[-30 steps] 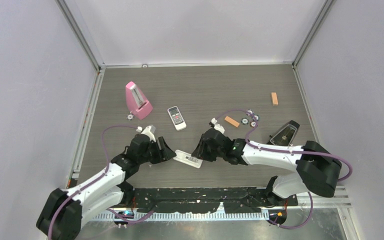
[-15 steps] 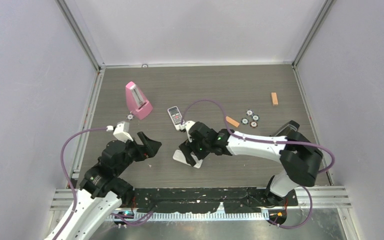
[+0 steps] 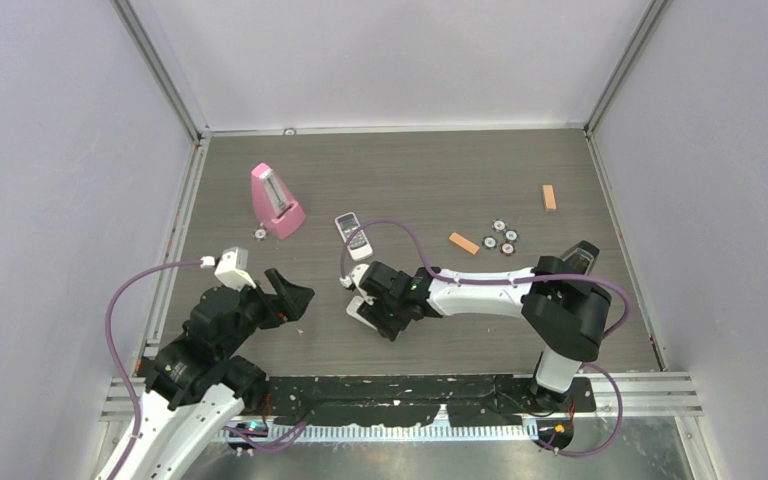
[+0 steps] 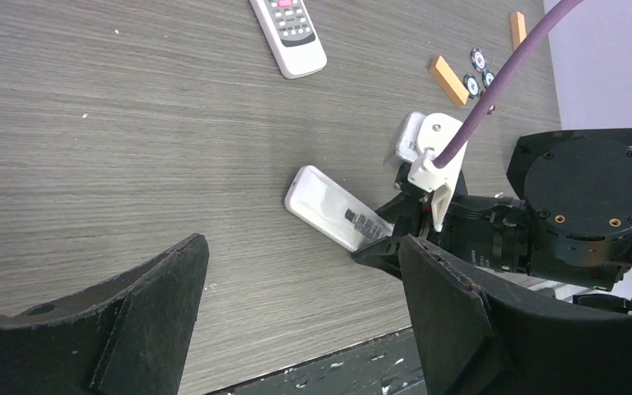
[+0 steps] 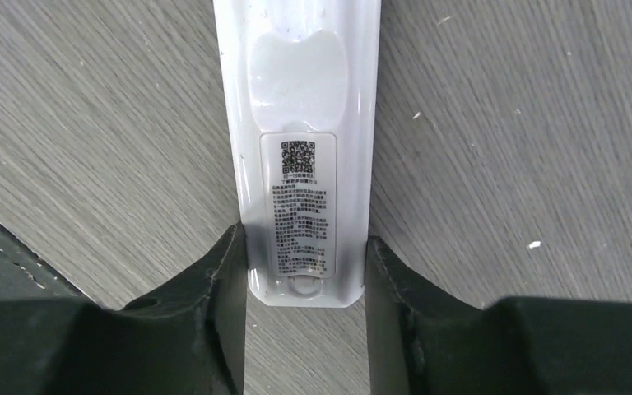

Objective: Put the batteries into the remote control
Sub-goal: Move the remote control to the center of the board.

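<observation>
The remote control [image 3: 361, 312] lies back up near the table's front edge, long, slim and white with a printed label [image 5: 299, 206]. My right gripper [image 3: 384, 318] is shut on its near end, one finger [image 5: 222, 271] pressed on each long side [image 5: 304, 239]. It also shows in the left wrist view [image 4: 329, 206]. My left gripper [image 3: 287, 294] is open and empty, hovering left of the remote and apart from it [image 4: 300, 241]. No batteries show in any view.
A shorter remote with a display [image 3: 353, 236] lies behind. A pink metronome [image 3: 276, 200] stands at the back left. Coin-like discs [image 3: 501, 238] and two orange blocks [image 3: 463, 243] [image 3: 549, 197] lie to the right. A black metronome [image 3: 577, 260] stands behind my right arm.
My left gripper has pulled back to the left, away from the remote. My right gripper has lowered onto the remote and closed on its end.
</observation>
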Motion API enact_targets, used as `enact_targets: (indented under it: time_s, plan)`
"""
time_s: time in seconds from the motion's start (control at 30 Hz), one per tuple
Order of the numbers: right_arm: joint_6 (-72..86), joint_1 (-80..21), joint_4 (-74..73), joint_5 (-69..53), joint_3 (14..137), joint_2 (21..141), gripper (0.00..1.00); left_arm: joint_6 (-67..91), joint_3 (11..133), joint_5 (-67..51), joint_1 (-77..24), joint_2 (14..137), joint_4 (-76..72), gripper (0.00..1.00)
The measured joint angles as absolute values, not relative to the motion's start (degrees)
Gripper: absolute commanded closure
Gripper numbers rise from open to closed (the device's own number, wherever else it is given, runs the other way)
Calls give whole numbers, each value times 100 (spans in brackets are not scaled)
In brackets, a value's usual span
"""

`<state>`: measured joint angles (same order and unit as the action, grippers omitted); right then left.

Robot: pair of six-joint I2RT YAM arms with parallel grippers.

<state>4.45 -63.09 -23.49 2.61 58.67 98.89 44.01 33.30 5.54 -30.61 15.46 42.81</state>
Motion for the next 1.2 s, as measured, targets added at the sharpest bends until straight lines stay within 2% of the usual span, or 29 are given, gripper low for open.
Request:
enact_targets:
  time_s: [0.13, 0.27, 0.37, 0.47, 0.6, 0.8, 0.97, 1.07, 1.2]
  plan:
    - [624, -6313, -2375, 508, 5900, 9900, 81, 4381, 3352, 558, -3061, 1531, 4449, 12]
    - [913, -6027, -2344, 729, 5889, 9789, 83, 4327, 3472, 556, -3061, 1529, 4659, 9]
    - [1238, -5559, -2209, 904, 5883, 9417, 82, 4429, 3651, 589, -3061, 1544, 4873, 1]
    - [1500, -5155, -2078, 1114, 6038, 9249, 82, 4633, 3894, 670, -3061, 1653, 5192, 0]
    - [1717, -4740, -1876, 1317, 6632, 9655, 81, 4757, 4211, 738, -3061, 1905, 5610, 0]
    - [1793, -4447, -1610, 1374, 7581, 10895, 78, 4657, 4268, 578, -3061, 2075, 5800, 0]
    - [1820, -4333, -1767, 1424, 8221, 11629, 70, 4587, 4051, 473, -3061, 1708, 5701, 0]
    - [1855, -4316, -1925, 1474, 8405, 11749, 57, 4565, 4040, 493, -3061, 1531, 5701, 0]
    - [1940, -4300, -2086, 1498, 8663, 11900, 46, 4460, 4128, 539, -3061, 1562, 5843, 0]
